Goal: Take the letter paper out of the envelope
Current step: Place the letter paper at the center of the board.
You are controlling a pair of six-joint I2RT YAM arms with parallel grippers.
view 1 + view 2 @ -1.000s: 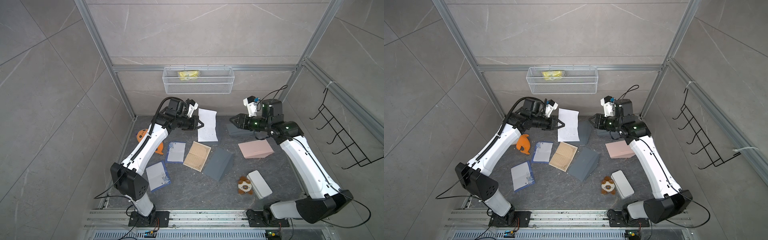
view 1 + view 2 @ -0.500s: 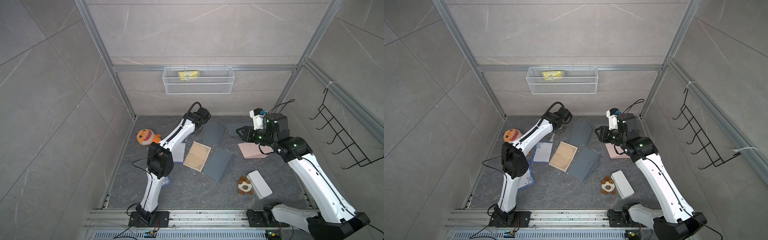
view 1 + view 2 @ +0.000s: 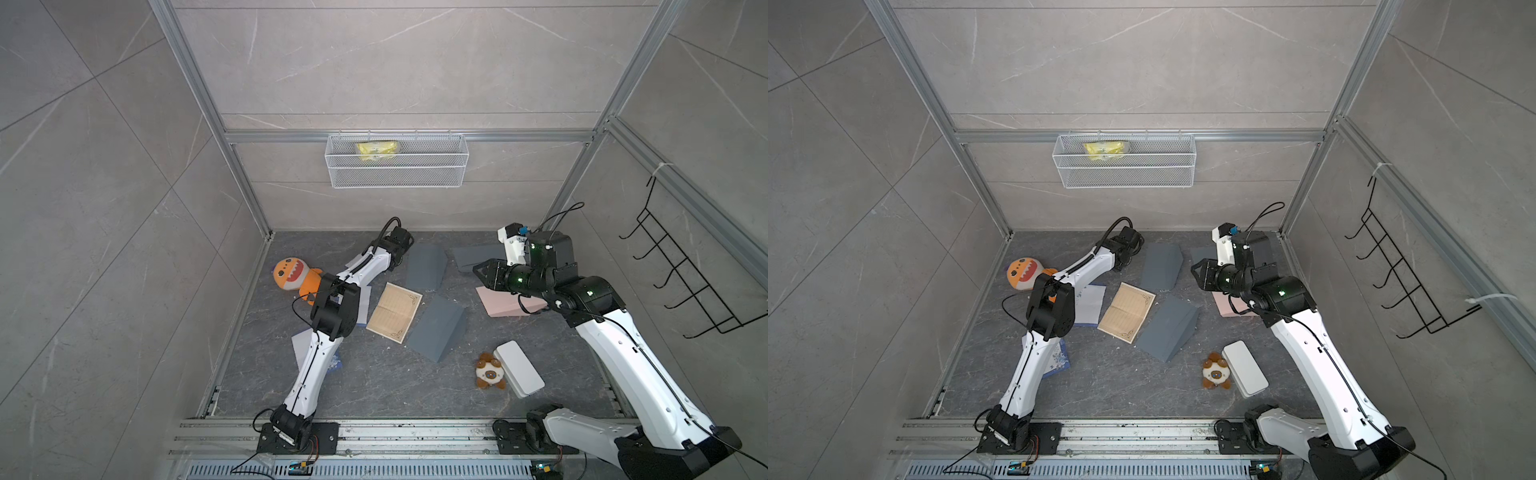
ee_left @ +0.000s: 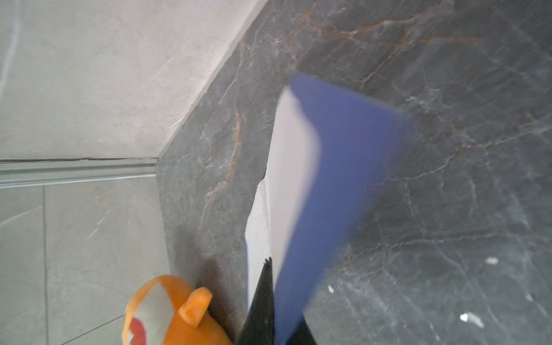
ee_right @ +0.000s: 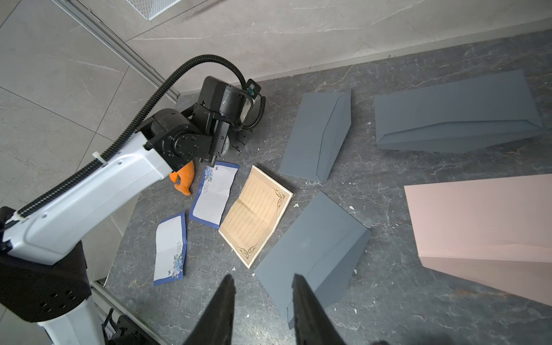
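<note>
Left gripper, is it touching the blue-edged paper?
Touching. The left wrist view shows the left gripper shut, with the blue-edged paper pinched at its edge between the black jaws.

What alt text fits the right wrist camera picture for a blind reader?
The right gripper, open and empty, points toward a gray envelope on the dark floor. Beyond lie a tan lined letter, a pink envelope, and a blue-bordered sheet pinched by the left gripper.

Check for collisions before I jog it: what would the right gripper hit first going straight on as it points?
Most likely the nearest grey envelope, lying flat just ahead of the right gripper, with nothing between. Depth is unclear, so bare table might come first.
</note>
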